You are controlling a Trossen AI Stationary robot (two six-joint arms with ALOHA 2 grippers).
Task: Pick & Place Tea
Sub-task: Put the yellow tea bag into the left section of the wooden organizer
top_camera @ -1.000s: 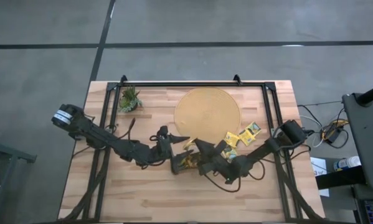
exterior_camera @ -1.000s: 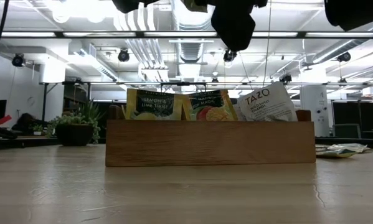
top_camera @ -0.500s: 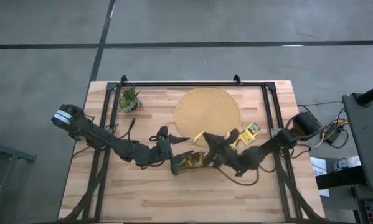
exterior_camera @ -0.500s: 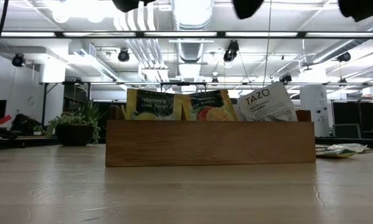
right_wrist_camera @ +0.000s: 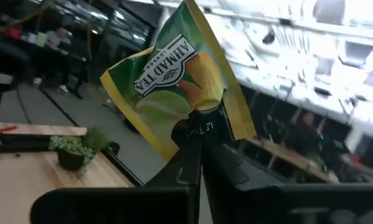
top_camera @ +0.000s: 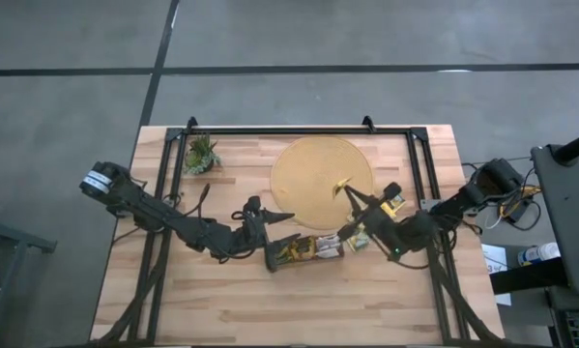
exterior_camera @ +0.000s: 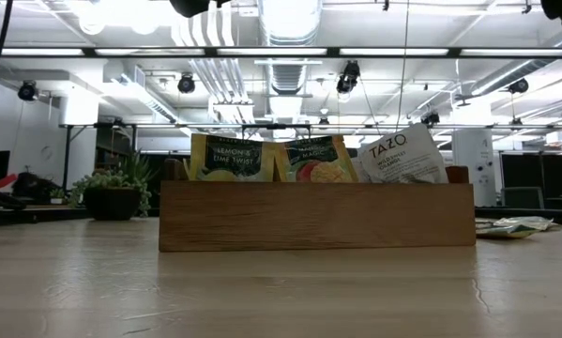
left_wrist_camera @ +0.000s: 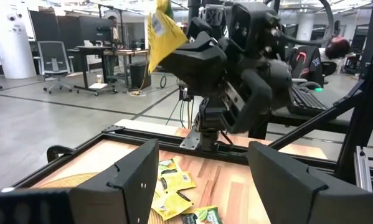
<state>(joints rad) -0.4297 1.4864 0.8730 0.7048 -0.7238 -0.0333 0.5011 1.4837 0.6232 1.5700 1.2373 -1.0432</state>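
Observation:
A green-and-yellow tea sachet (right_wrist_camera: 174, 81) is held up in the air by my right gripper (top_camera: 347, 190), which is shut on it over the right rim of the round tan mat (top_camera: 313, 169). The left wrist view shows the same sachet (left_wrist_camera: 164, 31) high above the table. Other sachets stand on edge in the brown oblong tray (exterior_camera: 316, 216), which sits near the table's middle (top_camera: 303, 251). Several more sachets (top_camera: 390, 201) lie flat on the table right of the mat. My left gripper (top_camera: 287, 227) waits open, level, just left of the tray. My right gripper pinches the sachet's lower edge (right_wrist_camera: 202, 121) between its two shut fingers (right_wrist_camera: 195, 155). The sachet sticks out beyond the fingertips, tilted, and is lifted clear of table and tray. The fingers point about level, toward the table's left and far side.
A small green potted plant (top_camera: 201, 153) stands at the table's far left corner. A black frame (top_camera: 299, 130) runs along the table's far edge and down both sides. Loose sachets (left_wrist_camera: 174, 186) lie on the wood between my two arms.
My right gripper has risen from the tray and drawn back toward the table's right and far side, rolling as it went. It stays shut on the sachet, which has gone up with it, clear of the tray. It has left the top of the low view.

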